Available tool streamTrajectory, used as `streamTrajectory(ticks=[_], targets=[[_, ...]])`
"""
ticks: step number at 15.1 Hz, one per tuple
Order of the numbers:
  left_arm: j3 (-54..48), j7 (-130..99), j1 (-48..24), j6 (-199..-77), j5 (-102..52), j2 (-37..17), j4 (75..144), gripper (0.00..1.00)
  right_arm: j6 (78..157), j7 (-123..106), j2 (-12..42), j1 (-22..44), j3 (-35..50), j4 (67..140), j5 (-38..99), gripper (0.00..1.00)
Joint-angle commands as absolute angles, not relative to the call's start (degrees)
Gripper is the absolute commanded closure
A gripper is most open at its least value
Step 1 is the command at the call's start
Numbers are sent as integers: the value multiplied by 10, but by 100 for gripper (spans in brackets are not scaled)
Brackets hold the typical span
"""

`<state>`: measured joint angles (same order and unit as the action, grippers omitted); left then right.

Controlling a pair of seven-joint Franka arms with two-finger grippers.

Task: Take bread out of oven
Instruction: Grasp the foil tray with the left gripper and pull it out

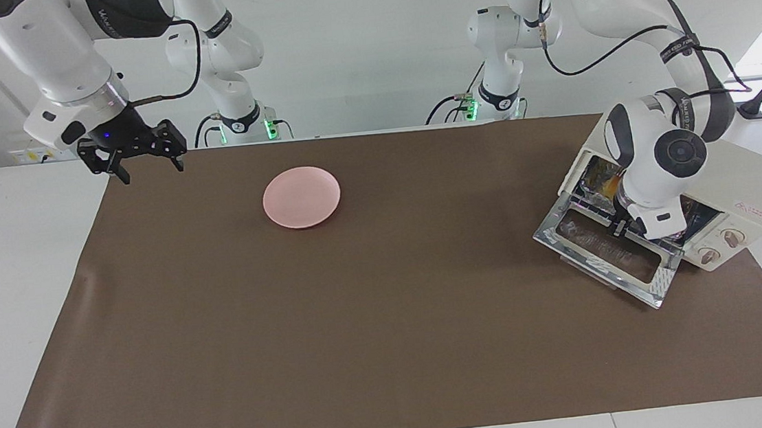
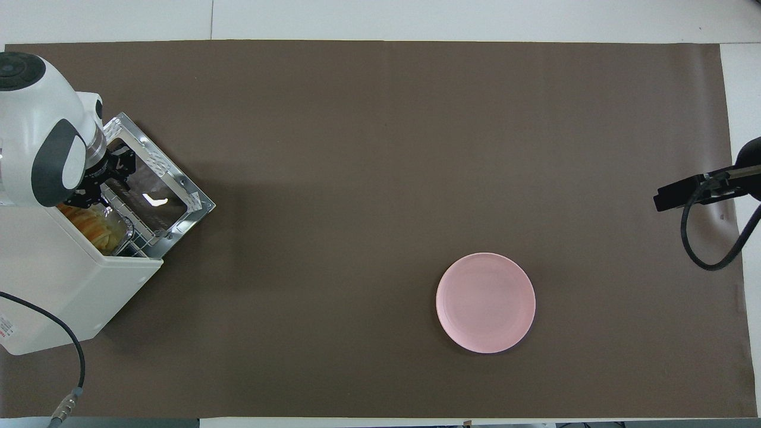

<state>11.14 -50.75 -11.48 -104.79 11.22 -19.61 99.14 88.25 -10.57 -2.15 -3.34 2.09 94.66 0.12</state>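
Observation:
The cream-white oven (image 1: 743,175) stands at the left arm's end of the table with its glass door (image 1: 605,256) dropped open. In the overhead view the golden bread (image 2: 89,223) lies in a foil tray (image 2: 120,229) on the rack, just inside the oven (image 2: 53,285). My left gripper (image 1: 620,226) is down at the oven's mouth, over the hinge end of the door (image 2: 157,190) and right at the tray's edge. The left gripper (image 2: 110,178) and its wrist hide part of the bread. My right gripper (image 1: 151,168) waits open in the air over the middle of the mat's edge at the right arm's end.
A pink plate (image 1: 301,197) sits on the brown mat, toward the right arm's end and near the robots' edge; from overhead the plate (image 2: 486,302) has bare mat all around it. A black cable (image 2: 65,356) trails from the oven.

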Motion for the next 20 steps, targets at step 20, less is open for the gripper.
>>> streamTrajectory(ticks=[20], targets=[[46,-406,-414,-1026,-17,-230,840,100,872,-98,-32,-43,22,958,-4,0]])
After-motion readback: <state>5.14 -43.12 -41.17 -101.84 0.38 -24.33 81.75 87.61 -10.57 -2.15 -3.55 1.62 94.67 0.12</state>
